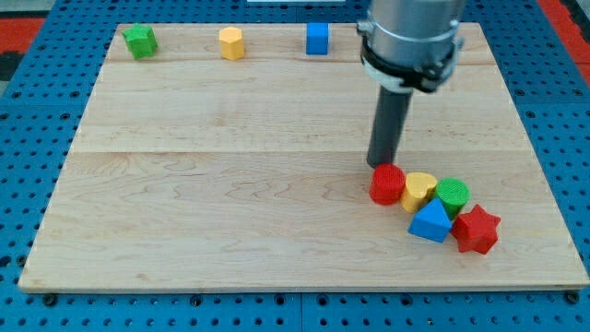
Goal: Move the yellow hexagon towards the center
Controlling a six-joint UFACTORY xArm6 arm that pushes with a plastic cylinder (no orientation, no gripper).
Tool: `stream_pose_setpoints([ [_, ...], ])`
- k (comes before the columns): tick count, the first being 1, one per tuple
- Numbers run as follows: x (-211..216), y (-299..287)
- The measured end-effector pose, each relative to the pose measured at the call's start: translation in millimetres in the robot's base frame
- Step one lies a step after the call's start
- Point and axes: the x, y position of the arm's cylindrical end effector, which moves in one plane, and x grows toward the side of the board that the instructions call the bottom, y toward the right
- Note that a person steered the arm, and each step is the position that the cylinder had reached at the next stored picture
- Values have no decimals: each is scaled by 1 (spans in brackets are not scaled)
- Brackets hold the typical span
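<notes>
The arm shows as 1 broad grey metal cylinder entering from the view's top, smooth and lightly glossy. Near its lower edge runs a black ring with a thin white band under it. Below that, a narrower straight rod of dark grey, almost black, hangs down, round in section and plain, ending at my tip. No cables, screws or markings can be made out.

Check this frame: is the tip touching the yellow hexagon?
No. My tip sits just above the red cylinder at the view's lower right, while the yellow hexagon lies far off along the top edge.
</notes>
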Motion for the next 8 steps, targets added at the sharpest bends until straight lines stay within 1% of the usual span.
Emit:
stream_pose_setpoints([
  [1, -9, -16],
  [2, -40, -78],
  [3, -77, -179],
  [4, -124, -287],
  [5, -185, -331],
  [6, -225, -298],
  [8, -270, -221],
])
